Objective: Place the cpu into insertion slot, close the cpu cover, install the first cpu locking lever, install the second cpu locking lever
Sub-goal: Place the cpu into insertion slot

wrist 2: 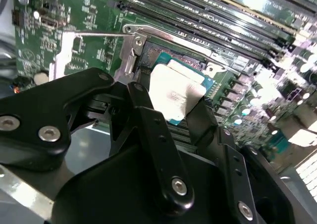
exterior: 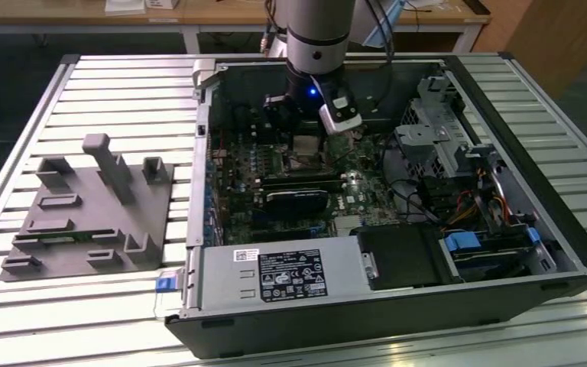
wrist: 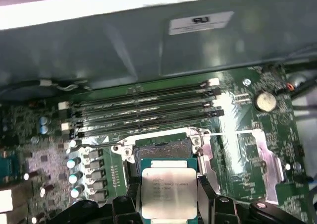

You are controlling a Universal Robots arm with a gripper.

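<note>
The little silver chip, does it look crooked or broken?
Not broken. The gripper holds the cpu just above the insertion slot, not in it yet. In the second wrist view it looks slightly tilted against the slot.

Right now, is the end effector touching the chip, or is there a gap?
Touching. In the first wrist view the end effector's black fingers press against two opposite edges of the chip, with no gap on either side.

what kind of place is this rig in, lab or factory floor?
Probably a robotics lab workcell: an open PC case lies on a slatted metal table beside a grey fixture block, wooden desks stand behind, and the gripper holds the cpu above the insertion slot.
</note>
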